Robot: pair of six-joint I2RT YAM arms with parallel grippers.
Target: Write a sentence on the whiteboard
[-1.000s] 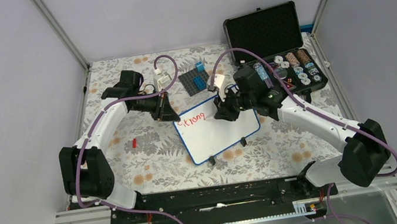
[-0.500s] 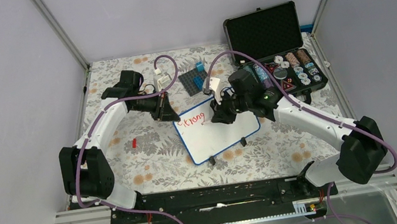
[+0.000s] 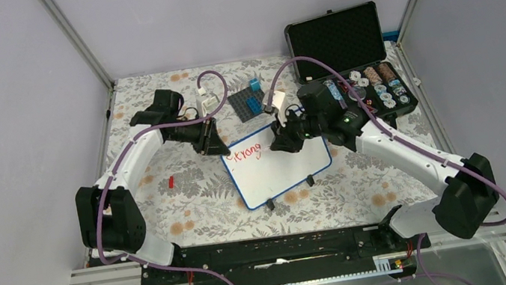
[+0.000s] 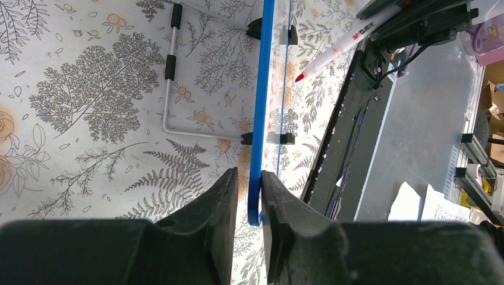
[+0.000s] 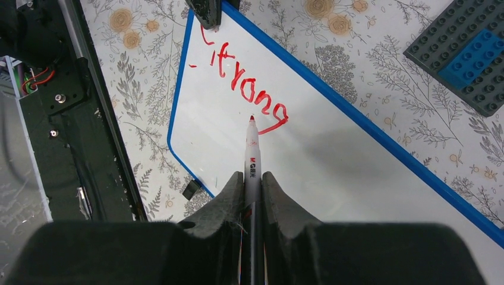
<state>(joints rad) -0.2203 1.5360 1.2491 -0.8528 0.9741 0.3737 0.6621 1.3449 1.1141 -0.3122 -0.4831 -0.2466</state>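
Inside left hand (image 4: 249,178), whiteboard (image 4: 260,89) edge clamped

Right claw (image 3: 283,144) hangs over whiteboard (image 3: 279,173) (red lettering (image 3: 245,153)).

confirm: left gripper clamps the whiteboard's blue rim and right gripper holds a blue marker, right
No: the marker in the right gripper is red, not blue; the right wrist view shows its red tip. The left gripper does clamp the whiteboard by its blue rim.
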